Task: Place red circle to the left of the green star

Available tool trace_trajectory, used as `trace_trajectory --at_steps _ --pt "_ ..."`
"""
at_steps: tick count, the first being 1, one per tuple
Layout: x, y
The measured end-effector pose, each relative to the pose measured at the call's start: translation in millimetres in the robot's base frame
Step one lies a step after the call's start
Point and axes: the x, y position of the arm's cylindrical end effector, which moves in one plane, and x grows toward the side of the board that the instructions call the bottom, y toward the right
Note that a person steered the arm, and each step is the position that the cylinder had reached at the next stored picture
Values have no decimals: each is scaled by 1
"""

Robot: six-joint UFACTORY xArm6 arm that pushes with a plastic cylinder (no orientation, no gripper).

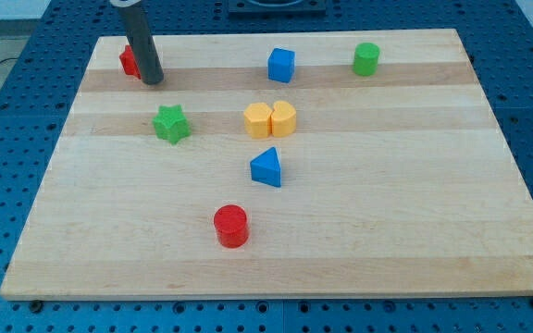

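The red circle (231,226) is a short red cylinder near the view's bottom, left of centre. The green star (171,123) lies on the left half of the board, above and to the left of the red circle. My tip (152,80) rests on the board near the top left corner, above the green star and a little to its left, apart from it. The tip is far from the red circle. The rod partly hides another red block (130,61) just to its left; that block's shape cannot be made out.
Two yellow blocks (270,119) sit side by side right of the green star. A blue triangle (266,167) lies below them. A blue cube (281,65) and a green cylinder (366,58) stand near the top edge. The wooden board (415,222) lies on a blue surface.
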Motion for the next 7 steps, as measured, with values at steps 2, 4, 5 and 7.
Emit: trace_trajectory --at_steps 2,4,5,7 --pt "-27 -51" --pt "-15 -58" --pt "32 -65" --pt "168 -55"
